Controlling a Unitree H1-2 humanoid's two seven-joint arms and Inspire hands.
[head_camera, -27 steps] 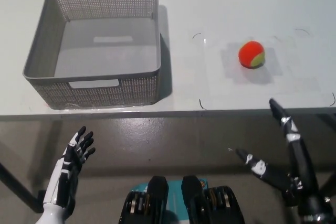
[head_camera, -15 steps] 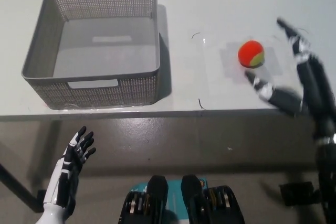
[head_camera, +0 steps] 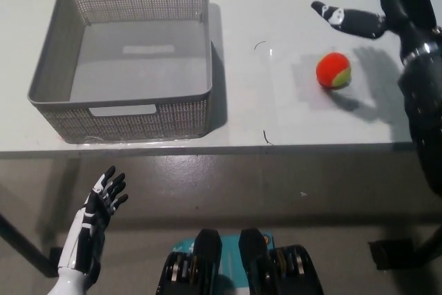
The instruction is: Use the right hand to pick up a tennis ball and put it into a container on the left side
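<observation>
The ball [head_camera: 333, 70] sits alone on the white worktop [head_camera: 276, 5], well to the right of the grey basket [head_camera: 124, 112], which is empty. The right hand [head_camera: 383, 5] is above and beyond the ball, near the picture's top right corner, its fingers spread and holding nothing; one finger [head_camera: 331, 14] points out toward the left, over the worktop just past the ball.

The step in hand is the reach. To do it well, the hand should come down over the ball from above with the fingers kept wide — a sideways brush would set the ball rolling on the smooth top. It should close only once the fingers straddle it on both sides, then lift clear before crossing to the basket, high enough to pass its near wall.

The left hand [head_camera: 97, 215] rests low by the worktop's front edge, fingers apart — empty.
</observation>
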